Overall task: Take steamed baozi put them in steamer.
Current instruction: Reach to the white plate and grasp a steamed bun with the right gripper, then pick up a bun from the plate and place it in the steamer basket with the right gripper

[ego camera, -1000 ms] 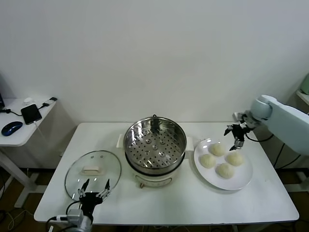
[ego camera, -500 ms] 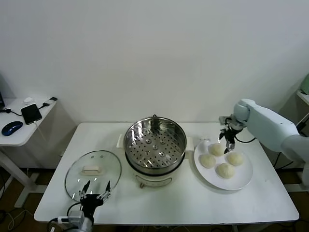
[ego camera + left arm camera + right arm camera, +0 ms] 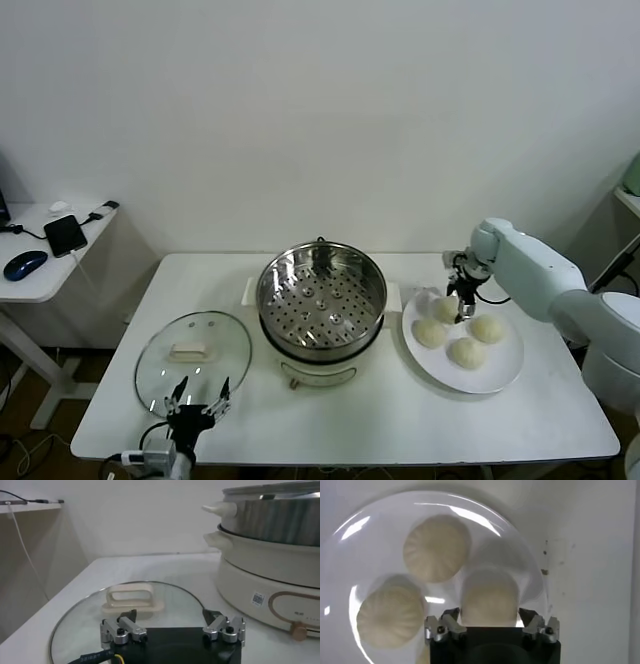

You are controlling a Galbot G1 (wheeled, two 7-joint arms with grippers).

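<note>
Four cream-white domed baozi [image 3: 466,351] clustered right of open, empty steel steamer [image 3: 321,296] with perforated tray.

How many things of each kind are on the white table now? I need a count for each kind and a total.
Baozi: 4
Steamer: 1
White plate: 1
Glass lid: 1
Total: 7

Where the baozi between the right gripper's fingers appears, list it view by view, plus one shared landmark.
Head view: the gripped baozi sits at the white plate's back left, under the right gripper.
Left wrist view: not in it.
Right wrist view: baozi between the fingers, just ahead of them.
Shared landmark: the white plate.
</note>
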